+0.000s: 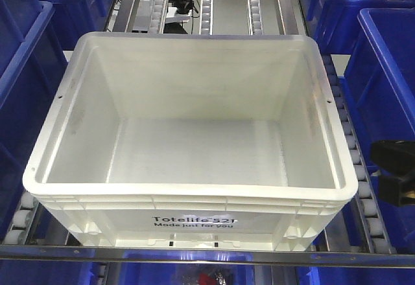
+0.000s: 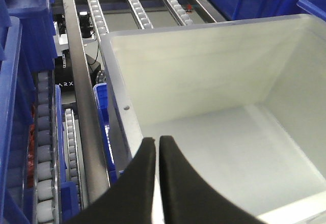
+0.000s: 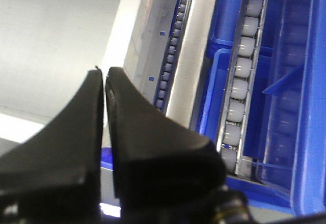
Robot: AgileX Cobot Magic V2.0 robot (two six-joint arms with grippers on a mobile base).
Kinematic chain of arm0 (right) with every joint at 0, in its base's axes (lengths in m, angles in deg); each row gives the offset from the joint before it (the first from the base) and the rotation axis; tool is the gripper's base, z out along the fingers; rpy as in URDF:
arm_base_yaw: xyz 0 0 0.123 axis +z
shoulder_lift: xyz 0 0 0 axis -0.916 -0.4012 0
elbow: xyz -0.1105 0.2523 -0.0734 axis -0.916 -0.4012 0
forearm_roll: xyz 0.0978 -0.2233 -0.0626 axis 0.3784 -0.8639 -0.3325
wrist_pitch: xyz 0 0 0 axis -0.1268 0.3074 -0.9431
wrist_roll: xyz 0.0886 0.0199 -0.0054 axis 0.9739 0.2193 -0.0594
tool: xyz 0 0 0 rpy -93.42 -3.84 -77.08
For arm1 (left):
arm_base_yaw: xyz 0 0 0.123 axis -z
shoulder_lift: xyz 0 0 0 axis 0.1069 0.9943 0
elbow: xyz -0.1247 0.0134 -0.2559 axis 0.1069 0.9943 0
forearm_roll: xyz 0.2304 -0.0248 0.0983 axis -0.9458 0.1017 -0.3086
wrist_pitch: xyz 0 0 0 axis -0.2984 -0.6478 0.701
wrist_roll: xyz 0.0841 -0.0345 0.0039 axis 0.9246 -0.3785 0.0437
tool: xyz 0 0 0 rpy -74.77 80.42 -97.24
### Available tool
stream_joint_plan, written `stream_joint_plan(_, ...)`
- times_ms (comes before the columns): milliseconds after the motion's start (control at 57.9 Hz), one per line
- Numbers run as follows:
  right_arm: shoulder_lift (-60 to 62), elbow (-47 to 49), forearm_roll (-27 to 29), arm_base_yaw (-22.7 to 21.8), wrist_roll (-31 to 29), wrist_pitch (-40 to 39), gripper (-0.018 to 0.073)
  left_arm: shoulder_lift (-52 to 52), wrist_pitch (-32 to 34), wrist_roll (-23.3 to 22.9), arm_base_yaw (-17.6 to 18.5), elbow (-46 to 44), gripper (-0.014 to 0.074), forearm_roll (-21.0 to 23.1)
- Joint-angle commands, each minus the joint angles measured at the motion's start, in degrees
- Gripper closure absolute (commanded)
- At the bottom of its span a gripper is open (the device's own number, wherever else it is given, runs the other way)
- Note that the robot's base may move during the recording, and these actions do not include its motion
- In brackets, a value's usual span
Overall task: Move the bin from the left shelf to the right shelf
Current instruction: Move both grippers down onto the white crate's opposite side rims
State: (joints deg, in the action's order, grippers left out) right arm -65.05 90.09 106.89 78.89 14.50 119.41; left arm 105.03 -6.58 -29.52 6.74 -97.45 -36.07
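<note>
Steel shelving with roller tracks (image 1: 206, 3) runs off toward 12 o'clock. Blue bins (image 1: 26, 65) crowd the 9 o'clock side of the front view.

Left wrist view:
- The left gripper (image 2: 157, 141) comes in from 6 o'clock.
- Its black fingers (image 2: 135, 183) are pressed together with only a thin slit between them, and nothing is held there.
- The tips sit right at the left rim of the white bin (image 1: 194, 81), partway along it.
- The bin's wall and floor spread away from the tips toward 1 to 3 o'clock.
- Cannot tell whether the tips touch the rim or hang just above it.

Front view:
- The white bin stands upright at centre on the rollers, open top up, with its pale floor fully in view.
- A label (image 1: 193, 222) on the 6 o'clock face reads "Totelife" and, below that, "Made just for you".
- A black arm part (image 1: 394, 168) shows at the 3 to 4 o'clock edge, just outside the bin's right rim and apart from it.

Right wrist view:
- The right gripper (image 3: 104, 74) also enters from 6 o'clock.
- Its fingers (image 3: 153, 132) are clenched on each other with a hairline gap, and they grasp nothing.
- The bin's right rim lies beyond the tips at 12 to 1 o'clock, and its interior lies at 10 to 11 o'clock.
- Contact with the rim is not visible.
- More rollers and blue bins fill 2 to 3 o'clock.
</note>
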Motion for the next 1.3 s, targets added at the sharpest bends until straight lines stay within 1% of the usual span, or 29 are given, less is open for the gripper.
stream_joint_plan(0,-0.01,1.97,1.57,0.00,-0.46,-4.87,0.0536,0.50,4.72,-0.34,0.29,-1.91,0.0557,0.94)
stream_joint_plan(104,-0.01,1.97,1.57,0.00,-0.46,-5.42,0.0478,0.50,5.08,-0.15,0.29,-1.91,0.0507,0.83)
stream_joint_plan(207,-0.01,1.97,1.57,0.00,-0.48,-5.42,0.0378,0.50,5.33,0.70,0.29,-1.91,0.0441,0.83)
stream_joint_plan(276,-0.01,1.97,1.57,0.00,-0.87,-5.42,0.0260,0.50,5.61,1.63,0.29,-1.91,0.0385,0.83)
stream_joint_plan(294,-0.01,1.97,1.57,0.00,-0.95,-5.42,0.0240,0.50,5.79,1.63,0.29,-1.91,0.0369,0.83)
stream_joint_plan(449,-0.01,1.97,1.57,0.00,-1.07,-5.53,-0.0043,0.50,6.46,1.63,0.29,-1.91,0.0228,0.83)
stream_joint_plan(518,-0.01,1.97,1.57,0.00,-1.07,-5.53,-0.0123,0.50,6.46,1.63,0.29,-1.91,0.0174,0.83)
stream_joint_plan(570,-0.01,1.97,1.62,0.00,-0.83,-5.53,-0.0162,0.50,6.81,1.63,0.29,-1.91,0.0142,0.94)
stream_joint_plan(691,-0.14,1.97,1.54,0.00,1.99,-7.03,-0.0167,1.29,9.07,1.43,0.29,-1.91,0.0117,0.94)
stream_joint_plan(795,-2.47,3.63,1.21,0.00,2.13,-7.02,-0.0145,4.11,11.47,1.39,0.29,-1.97,0.0117,0.94)
stream_joint_plan(1037,-12.44,13.46,-1.90,0.00,2.13,-4.72,-0.0109,13.81,15.52,0.94,0.29,-2.09,0.0117,0.94)
stream_joint_plan(1123,-16.19,16.25,-1.90,0.00,2.08,-3.57,-0.0105,17.12,14.06,0.75,0.29,-4.35,0.0117,0.94)
stream_joint_plan(1210,-19.05,17.74,-1.95,0.00,2.02,-3.64,-0.0099,20.53,13.21,-0.39,0.29,-7.75,0.0118,0.89)
stream_joint_plan(1279,-21.20,18.96,-2.01,0.00,1.96,-3.77,-0.0098,23.19,12.72,-0.47,0.29,-10.33,0.0118,0.78)
